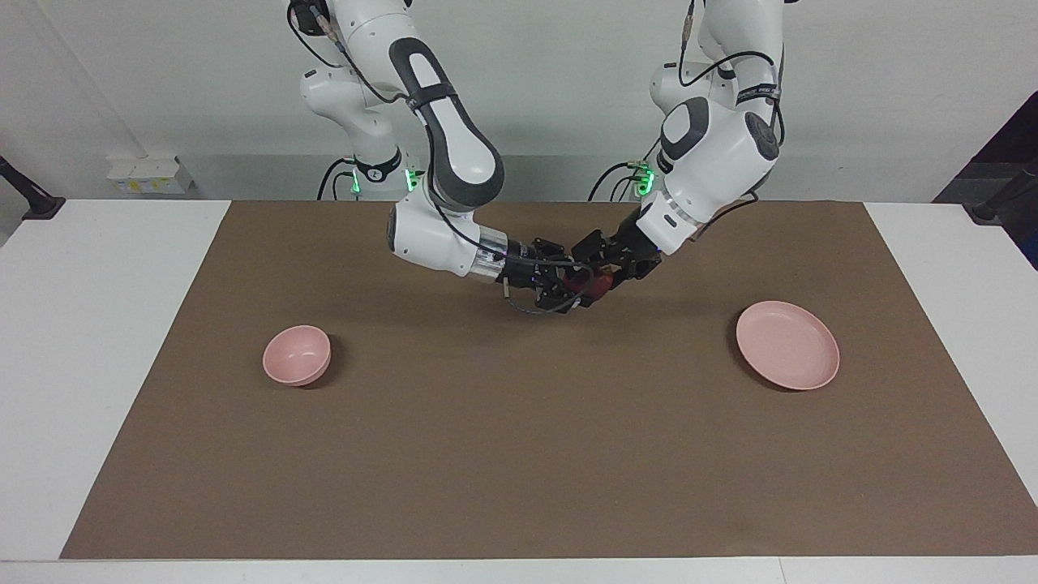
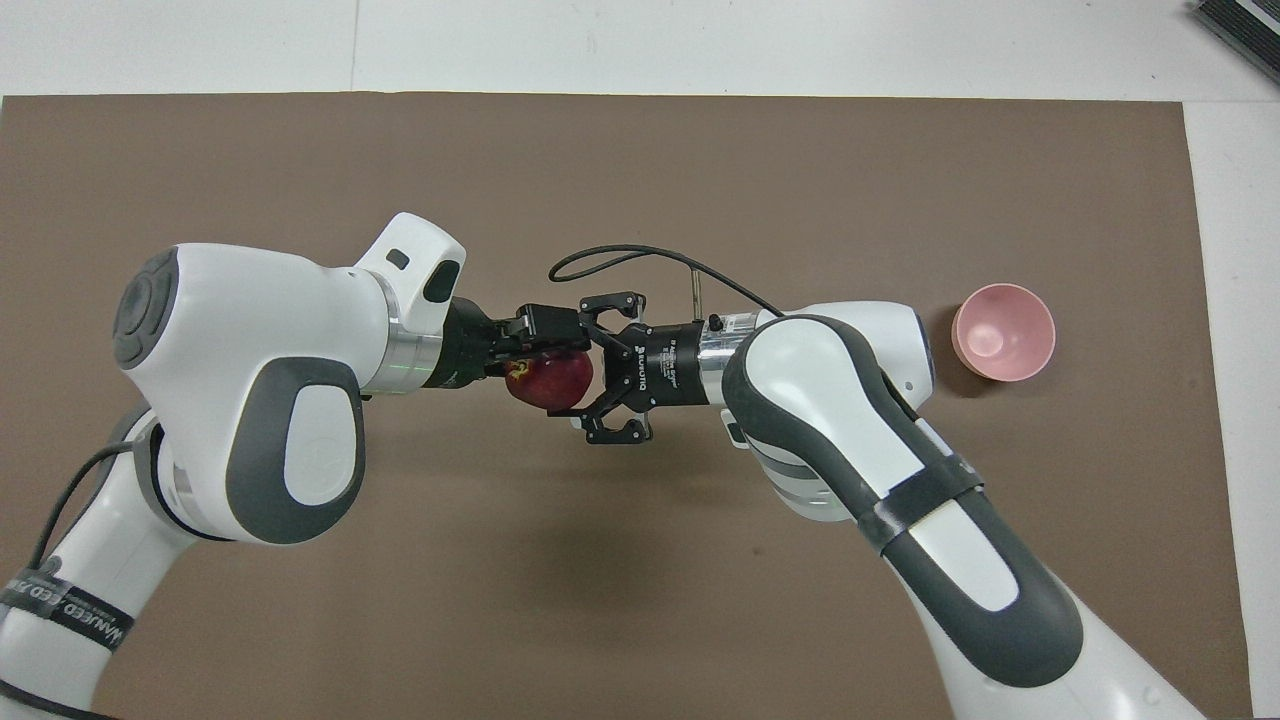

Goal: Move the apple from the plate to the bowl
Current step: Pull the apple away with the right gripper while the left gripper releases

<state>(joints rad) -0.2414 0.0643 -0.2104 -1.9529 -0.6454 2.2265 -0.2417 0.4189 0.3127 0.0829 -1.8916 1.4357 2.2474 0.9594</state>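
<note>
The dark red apple (image 1: 598, 283) (image 2: 548, 381) hangs in the air over the middle of the brown mat, between the two hands. My right gripper (image 1: 574, 289) (image 2: 578, 376) is shut on it, links splayed to both sides. My left gripper (image 1: 598, 272) (image 2: 535, 348) meets the apple from the other end and touches it. The pink plate (image 1: 788, 345) lies bare toward the left arm's end of the table; in the overhead view it is hidden. The pink bowl (image 1: 297, 354) (image 2: 1003, 331) stands with nothing in it toward the right arm's end.
A brown mat (image 1: 519, 454) covers most of the white table (image 1: 97, 341). A loose black cable (image 2: 640, 255) loops from the right wrist above the mat. A dark object (image 2: 1240, 25) lies at the table's corner, farthest from the robots.
</note>
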